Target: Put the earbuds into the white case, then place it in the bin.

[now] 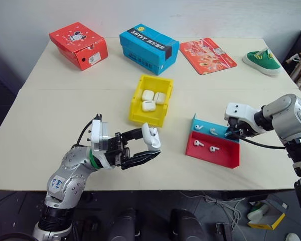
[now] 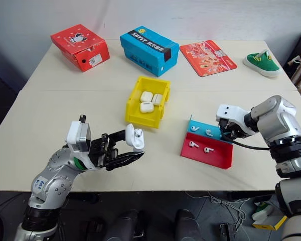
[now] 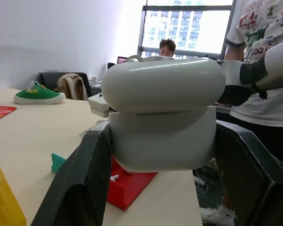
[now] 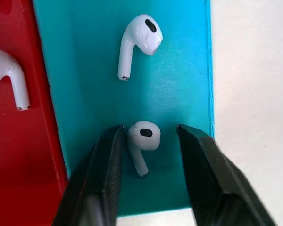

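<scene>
While the left gripper point(image 1: 149, 148) held an open white case point(image 1: 151, 136), right gripper point(image 4: 148, 165) fingers straddled an earbud point(image 4: 142, 141), unclosed; three cases point(image 1: 152, 99) already lay in the bin point(image 1: 136, 112).

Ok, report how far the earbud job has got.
Done: three closed cases lie in the yellow bin. In hand: the left gripper holds an open white case; the right gripper straddles an earbud on the blue tray, not yet gripped. Left: filling, closing and binning this case.
</scene>
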